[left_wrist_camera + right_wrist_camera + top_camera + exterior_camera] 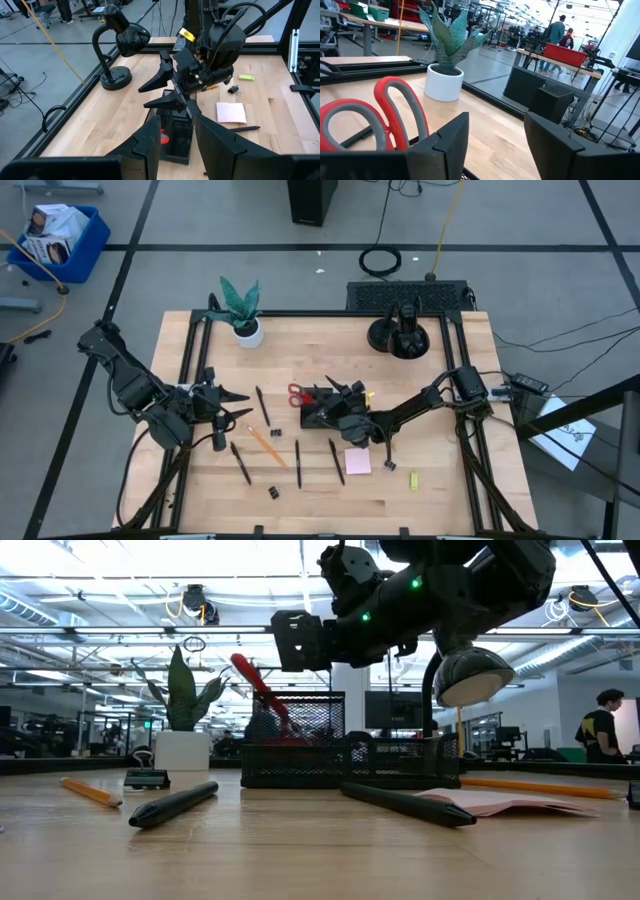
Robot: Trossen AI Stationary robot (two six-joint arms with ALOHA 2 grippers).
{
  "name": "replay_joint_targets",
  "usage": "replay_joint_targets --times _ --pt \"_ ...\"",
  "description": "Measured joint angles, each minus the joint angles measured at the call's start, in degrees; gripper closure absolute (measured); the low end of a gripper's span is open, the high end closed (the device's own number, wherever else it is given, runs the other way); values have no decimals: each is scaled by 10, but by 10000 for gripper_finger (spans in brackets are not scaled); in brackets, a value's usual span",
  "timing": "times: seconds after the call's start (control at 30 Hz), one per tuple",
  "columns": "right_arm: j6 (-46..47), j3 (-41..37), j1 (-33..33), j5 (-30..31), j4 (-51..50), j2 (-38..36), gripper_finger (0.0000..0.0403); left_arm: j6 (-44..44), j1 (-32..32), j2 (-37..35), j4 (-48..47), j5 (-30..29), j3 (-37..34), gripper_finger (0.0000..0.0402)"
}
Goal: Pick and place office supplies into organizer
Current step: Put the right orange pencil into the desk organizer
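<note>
— Wooden tabletop [330, 495] first: what lies nearest the front edge?
— Black pens [297, 463], an orange pencil [266, 445], a square pink sticky-note pad [357, 461], a tiny black binder clip [272, 492] and a small yellow-green piece [414, 480].
— And behind them?
— A low black mesh organizer [345, 762], red-handled scissors [262, 693] standing in it. The right tool [343, 389] hangs directly above, fingers spread, grasping nothing.
— The left tool [236, 404]?
— Off at the left side, parted and empty, pointing toward the organizer.
— Farthest back?
— A white-potted green plant [242, 311].
</note>
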Motion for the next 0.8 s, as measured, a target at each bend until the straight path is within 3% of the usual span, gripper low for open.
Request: replay_joint_targets --times 0.4,0.8 --pt "-41 0 1 -1 38 0 215 0 0 0 0 0 0 275" --pt "-385 0 50 -1 338 0 216 -6 0 0 0 0 0 275"
